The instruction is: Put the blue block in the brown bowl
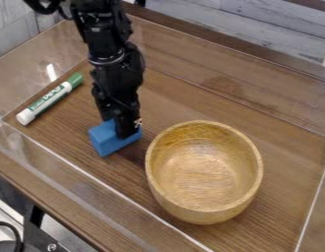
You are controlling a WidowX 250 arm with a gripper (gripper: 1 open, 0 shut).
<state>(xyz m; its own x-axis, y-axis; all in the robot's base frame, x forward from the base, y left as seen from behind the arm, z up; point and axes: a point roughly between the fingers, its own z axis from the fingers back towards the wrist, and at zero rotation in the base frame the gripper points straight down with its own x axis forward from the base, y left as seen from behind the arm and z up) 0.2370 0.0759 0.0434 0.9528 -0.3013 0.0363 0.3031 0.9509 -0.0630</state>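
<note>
The blue block (pixel 107 143) sits left of the brown bowl (pixel 156 173), on the wooden table or barely off it. My gripper (pixel 122 126) comes straight down onto the block's top right part. Its black fingers are shut against the block's sides, and the block's lower left half shows below them. The bowl is upright and empty, just to the right of the gripper.
A green-and-white marker (pixel 49 96) lies on the table (pixel 244 89) to the left of the arm. The table's front edge runs diagonally below the block and the bowl. Glass panes rise along the table's left and near sides.
</note>
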